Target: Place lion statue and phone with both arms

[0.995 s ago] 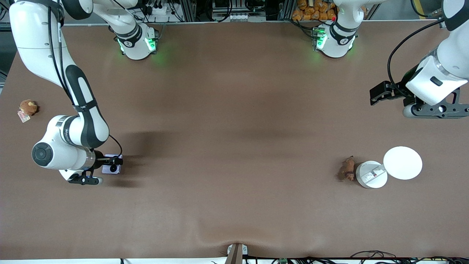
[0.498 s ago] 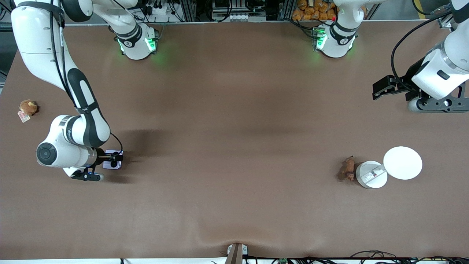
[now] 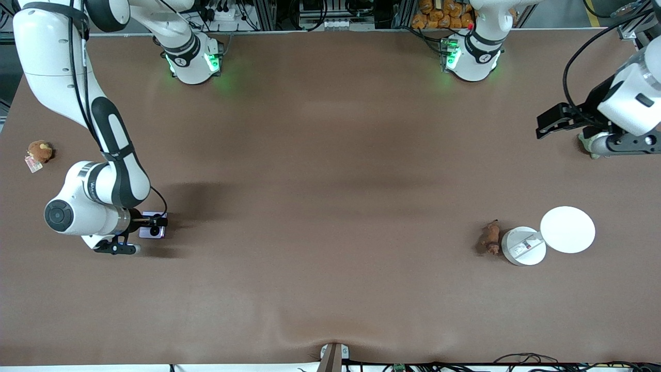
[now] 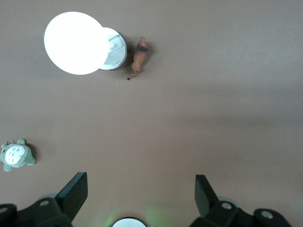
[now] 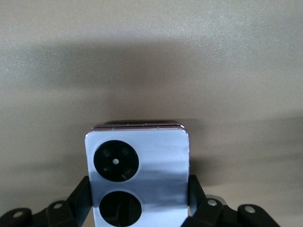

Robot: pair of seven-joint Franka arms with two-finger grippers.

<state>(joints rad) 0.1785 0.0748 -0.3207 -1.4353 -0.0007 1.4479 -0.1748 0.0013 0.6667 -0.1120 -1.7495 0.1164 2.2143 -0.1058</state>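
Note:
The pale-lavender phone with two black round lenses sits between the fingers of my right gripper, near the right arm's end of the table. In the right wrist view the gripper is shut on the phone, low over the table. The reddish-brown lion statue lies on the table beside a white round container. It also shows in the left wrist view. My left gripper is open and empty, high over the left arm's end of the table.
A white disc lies against the container, toward the left arm's end. A grey-green plush lies on the table under the left arm. A round brown plush with a tag lies near the table's edge at the right arm's end.
My right gripper has shifted slightly toward the robots' bases with the phone in it. My left gripper has moved away from the lion statue, toward the bases and the table's end.

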